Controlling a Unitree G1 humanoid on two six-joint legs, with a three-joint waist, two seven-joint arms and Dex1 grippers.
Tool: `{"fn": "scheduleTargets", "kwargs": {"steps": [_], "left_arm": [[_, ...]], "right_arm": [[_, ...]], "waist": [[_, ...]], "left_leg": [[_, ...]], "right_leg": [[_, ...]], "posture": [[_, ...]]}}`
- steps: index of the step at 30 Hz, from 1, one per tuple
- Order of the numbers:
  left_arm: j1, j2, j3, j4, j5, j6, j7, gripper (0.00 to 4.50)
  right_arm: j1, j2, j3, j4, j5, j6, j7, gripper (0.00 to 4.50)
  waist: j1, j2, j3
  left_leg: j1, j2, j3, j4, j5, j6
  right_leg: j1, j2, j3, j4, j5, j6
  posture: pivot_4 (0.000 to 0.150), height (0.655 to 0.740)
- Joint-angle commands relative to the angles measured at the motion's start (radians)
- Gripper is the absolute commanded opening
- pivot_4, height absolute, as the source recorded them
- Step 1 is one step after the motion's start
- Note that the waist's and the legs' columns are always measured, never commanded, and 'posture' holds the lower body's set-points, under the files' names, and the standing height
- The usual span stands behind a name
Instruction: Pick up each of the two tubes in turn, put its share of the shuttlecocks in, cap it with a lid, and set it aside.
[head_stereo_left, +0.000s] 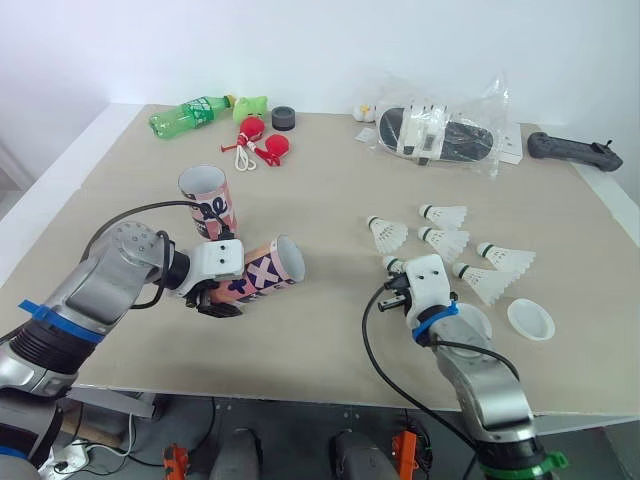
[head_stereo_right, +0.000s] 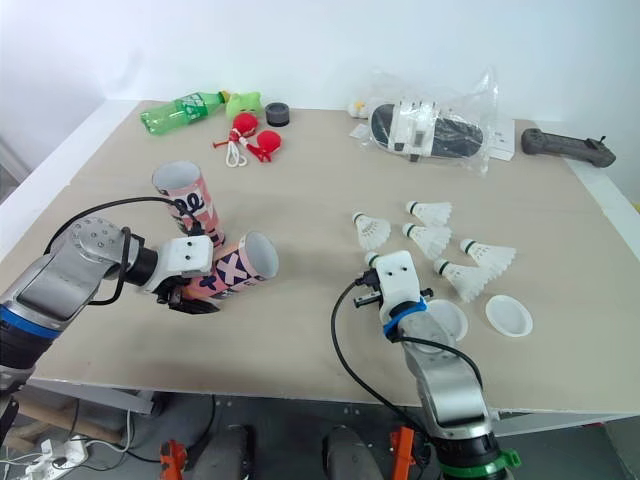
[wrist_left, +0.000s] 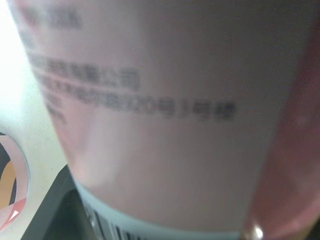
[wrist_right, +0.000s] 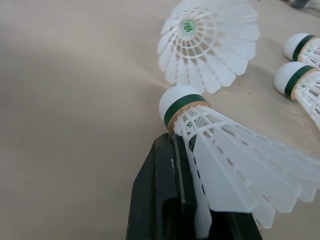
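So the left claw (head_stereo_left: 224, 292) is clamped around the pink tube (head_stereo_left: 268, 267), which is tipped over on its side just off the table (head_stereo_left: 320, 170), open mouth pointing across toward the right claw (wrist_right: 197, 215). In the left wrist view the tube's printed wall is right up against the lens, with one black finger (wrist_left: 52, 212) peeking in beside it. The second tube (head_stereo_left: 208, 198) stands upright just behind the left claw, mouth up, close to it but I can't tell if they touch. The right claw is pinched on a shuttlecock (wrist_right: 220, 165) by the feathers, cork nose sticking out past the fingertips and sitting right at the table. Just ahead of that claw is another shuttlecock (head_stereo_left: 388, 233) lying on its side, and four more loose shuttlecocks (head_stereo_left: 445, 241) lie ahead and out to its right side. One white lid (head_stereo_left: 530, 319) sits near the right claw, further out on the right, and the other lid (head_stereo_left: 478, 318) is half tucked under that arm. A green bottle (head_stereo_left: 190, 113) lies far beyond the left claw.
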Motion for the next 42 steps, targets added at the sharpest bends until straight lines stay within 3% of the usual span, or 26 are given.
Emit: {"fn": "scheduleTargets", "kwargs": {"steps": [1,5,10,17,25,26,27,31,32,35,39,42], "left_arm": [[0.009,-0.015,-0.001,-0.022,0.0,-0.007,-0.003,3.12],[0.004,-0.035,-0.008,-0.021,0.004,-0.004,-0.001,3.12],[0.009,-0.049,-0.011,-0.019,0.009,-0.008,0.001,3.12],[0.023,-0.06,-0.006,-0.036,0.013,-0.001,0.012,3.12],[0.055,-0.062,0.009,-0.073,0.008,0.026,0.041,3.12],[0.057,-0.064,0.011,-0.076,0.008,0.03,0.043,3.12],[0.058,-0.065,0.011,-0.079,0.007,0.033,0.046,3.12],[0.059,-0.07,0.013,-0.083,0.005,0.041,0.052,3.12],[0.058,-0.072,0.014,-0.082,0.005,0.043,0.054,3.12],[0.057,-0.075,0.016,-0.083,0.003,0.048,0.058,3.12],[0.061,-0.077,0.017,-0.087,0.003,0.052,0.062,3.12],[0.071,-0.076,0.021,-0.09,0.001,0.057,0.068,3.12]], "right_arm": [[0.01,-0.088,-0.006,-0.21,0.096,0.046,0.151,0.03],[-0.079,-0.218,-0.053,-0.355,0.287,0.048,0.377,0.03],[-0.343,-0.386,-0.001,-0.272,0.339,-0.018,0.606,0.03],[-0.592,-0.461,0.233,-0.03,0.202,-0.193,0.854,0.03],[-0.694,-0.393,0.312,0.166,0.086,-0.33,0.914,0.03],[-0.697,-0.387,0.311,0.172,0.082,-0.335,0.919,0.71],[-0.7,-0.379,0.31,0.176,0.08,-0.337,0.924,0.85],[-0.713,-0.354,0.307,0.184,0.073,-0.338,0.935,2.75],[-0.717,-0.35,0.303,0.183,0.074,-0.333,0.937,2.97],[-0.719,-0.353,0.278,0.158,0.094,-0.307,0.948,4.32],[-0.675,-0.392,0.166,0.087,0.198,-0.206,0.953,4.42],[-0.582,-0.411,0.0,0.003,0.361,-0.049,0.914,4.42]], "waist": [[0.0,0.001,0.0],[-0.002,0.002,0.001],[-0.004,0.006,0.003],[-0.002,0.009,0.005],[0.0,0.009,0.005],[0.0,0.009,0.005],[0.0,0.009,0.005],[-0.001,0.011,0.005],[-0.001,0.011,0.005],[-0.001,0.011,0.005],[0.004,0.011,0.005],[0.009,0.011,0.005]], "left_leg": [[0.0,0.0,0.0,0.0,0.0,0.0],[0.001,0.0,-0.002,0.001,0.0,0.0],[0.002,0.0,-0.003,0.005,0.002,0.004],[0.001,0.0,-0.003,0.006,0.003,0.005],[0.0,0.0,-0.003,0.006,0.004,0.006],[0.0,0.0,-0.003,0.006,0.004,0.006],[0.0,0.0,-0.003,0.006,0.004,0.006],[0.001,0.0,-0.003,0.006,0.004,0.006],[0.001,0.0,-0.003,0.006,0.004,0.006],[0.001,0.0,-0.003,0.006,0.004,0.006],[0.0,0.0,-0.003,0.006,0.004,0.006],[0.0,0.0,-0.004,0.006,0.004,0.006]], "right_leg": [[0.0,0.0,0.0,0.0,0.0,0.0],[0.002,0.001,-0.001,0.0,-0.001,0.001],[0.004,0.001,-0.002,0.0,0.001,0.007],[0.003,0.0,-0.003,0.0,0.002,0.005],[0.003,0.0,-0.003,0.0,0.003,0.005],[0.003,0.0,-0.003,0.0,0.003,0.005],[0.003,0.0,-0.003,0.0,0.003,0.004],[0.003,0.0,-0.003,0.0,0.003,0.004],[0.003,0.0,-0.004,0.0,0.003,0.004],[0.003,0.0,-0.003,0.0,0.003,0.004],[0.003,0.0,-0.004,0.0,0.003,0.003],[0.004,0.0,-0.004,0.0,0.003,0.003]], "posture": [[0.15,0.74],[0.15,0.74],[0.15,0.74],[0.15,0.74],[0.15,0.74],[0.15,0.74],[0.15,0.74],[0.15,0.74],[0.15,0.74],[0.15,0.74],[0.15,0.74],[0.15,0.74]]}}
